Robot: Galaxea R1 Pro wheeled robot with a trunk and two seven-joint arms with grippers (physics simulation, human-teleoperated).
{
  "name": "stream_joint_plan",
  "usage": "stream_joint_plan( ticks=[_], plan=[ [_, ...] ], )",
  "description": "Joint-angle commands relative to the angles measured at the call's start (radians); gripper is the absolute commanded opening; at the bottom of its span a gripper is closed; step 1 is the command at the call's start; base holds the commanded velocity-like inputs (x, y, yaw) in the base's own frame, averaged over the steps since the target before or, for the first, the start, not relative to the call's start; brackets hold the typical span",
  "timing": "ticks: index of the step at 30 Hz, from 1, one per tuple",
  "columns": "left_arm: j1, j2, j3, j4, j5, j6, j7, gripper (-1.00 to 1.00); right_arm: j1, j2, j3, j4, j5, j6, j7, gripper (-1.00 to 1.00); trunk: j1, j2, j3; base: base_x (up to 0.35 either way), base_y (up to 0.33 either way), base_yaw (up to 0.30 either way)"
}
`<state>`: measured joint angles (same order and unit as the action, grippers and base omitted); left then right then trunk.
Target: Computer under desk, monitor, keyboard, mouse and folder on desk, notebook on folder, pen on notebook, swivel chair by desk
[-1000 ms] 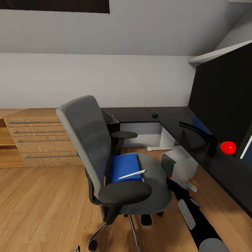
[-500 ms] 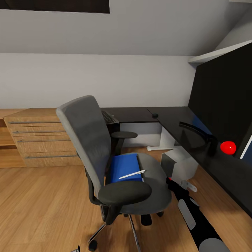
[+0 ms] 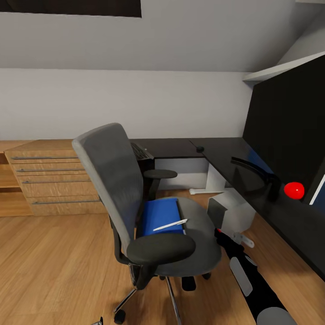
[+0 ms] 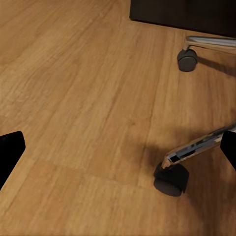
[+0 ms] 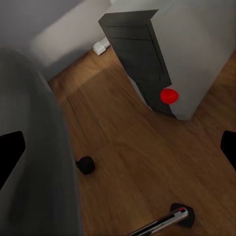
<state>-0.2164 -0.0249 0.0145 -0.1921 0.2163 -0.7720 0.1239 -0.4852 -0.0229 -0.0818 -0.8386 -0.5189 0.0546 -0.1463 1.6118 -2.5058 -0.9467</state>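
on the swivel chair [image 3: 135,194] seat the blue folder [image 3: 159,215] lies with the pen [image 3: 170,224] across it. our right gripper [image 3: 228,238], just beside the seat, has its fingers spread with nothing between them. we should reach for the pen first, low and level, so the folder stays put.

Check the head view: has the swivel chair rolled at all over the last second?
No. The swivel chair sits in the same spot against the light-wood drawer chest behind it.

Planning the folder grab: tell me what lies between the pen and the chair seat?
In the head view, the blue folder lies under the pen, on the swivel chair.
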Motion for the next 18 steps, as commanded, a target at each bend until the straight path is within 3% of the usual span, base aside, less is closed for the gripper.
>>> stream_joint_plan(
  ticks=[1,10,18],
  plan=[
    [0.0,-0.001,0.001,0.0,0.0,-0.003,0.002,1.0,0.0,0.0,0.002,0.004,-0.013,0.006,-0.004,1.0,0.0,0.0,-0.001,0.0,0.0,0.0],
    [0.0,0.0,0.002,0.0,0.001,-0.003,0.002,1.0,0.0,0.002,0.003,0.004,-0.013,0.006,-0.005,1.0,0.0,0.0,-0.001,0.0,0.0,0.008],
    [0.0,0.0,0.002,0.0,0.001,-0.003,0.003,1.0,0.0,0.003,0.003,0.004,-0.014,0.005,-0.004,1.0,0.0,0.0,-0.001,0.0,0.0,0.139]
  ],
)
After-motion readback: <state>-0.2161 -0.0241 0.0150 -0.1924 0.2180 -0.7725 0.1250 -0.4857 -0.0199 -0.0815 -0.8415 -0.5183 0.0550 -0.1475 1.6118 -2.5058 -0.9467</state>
